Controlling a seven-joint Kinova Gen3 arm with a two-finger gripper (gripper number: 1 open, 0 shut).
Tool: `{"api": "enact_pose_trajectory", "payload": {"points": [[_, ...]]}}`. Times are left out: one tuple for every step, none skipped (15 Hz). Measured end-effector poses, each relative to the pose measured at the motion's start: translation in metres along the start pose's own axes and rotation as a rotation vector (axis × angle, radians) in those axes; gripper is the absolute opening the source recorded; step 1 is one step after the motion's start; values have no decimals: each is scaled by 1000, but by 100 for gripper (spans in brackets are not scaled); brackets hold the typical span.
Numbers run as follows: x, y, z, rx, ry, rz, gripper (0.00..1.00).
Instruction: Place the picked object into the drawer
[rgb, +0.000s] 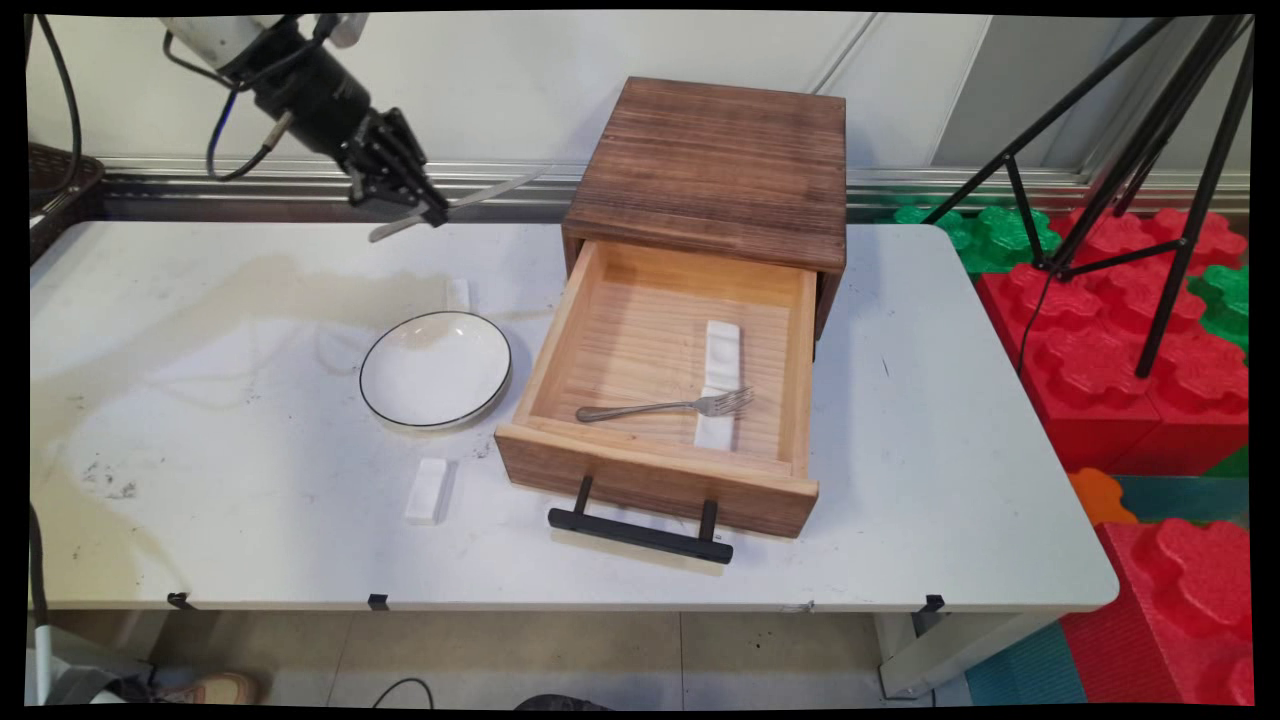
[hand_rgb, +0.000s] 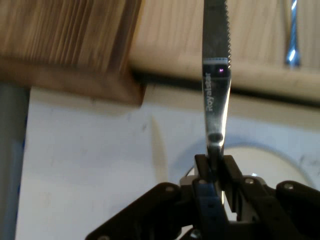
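In the main view, the gripper (rgb: 432, 212) hangs high above the far left part of the table (rgb: 200, 480), closed on a table knife (rgb: 455, 205). The knife lies almost flat in the air, its blade pointing toward the wooden drawer box (rgb: 715, 170). The hold seems to be narrow, on a thin and smooth metal piece, so I judge the knife could turn or slide out between the fingers if the arm moves fast. The long blade could also hit the box corner. Below, the white plate (rgb: 436, 368) rests left of the open drawer (rgb: 660, 400), where a fork (rgb: 665, 406) lies across a white rest (rgb: 720, 380). A second white rest (rgb: 427, 490) lies on the table near the front edge.

In the hand view, the two fingers press the knife (hand_rgb: 216, 100) at its handle, just below the lettering, and the serrated blade goes up over the edge of the box (hand_rgb: 70, 45). The arm comes from the upper left and the wrist tilts down to the right.
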Motion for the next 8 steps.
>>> {"api": "enact_pose_trajectory", "payload": {"points": [[10,5,0,-6,17,1,0],[19,9,1,-10,32,3,0],[29,14,3,-14,47,4,0],[40,19,6,-17,62,6,0],[49,23,9,-18,73,7,0],[55,25,11,-19,80,7,0],[64,29,16,-19,90,8,0],[75,32,21,-19,100,9,0]]}}
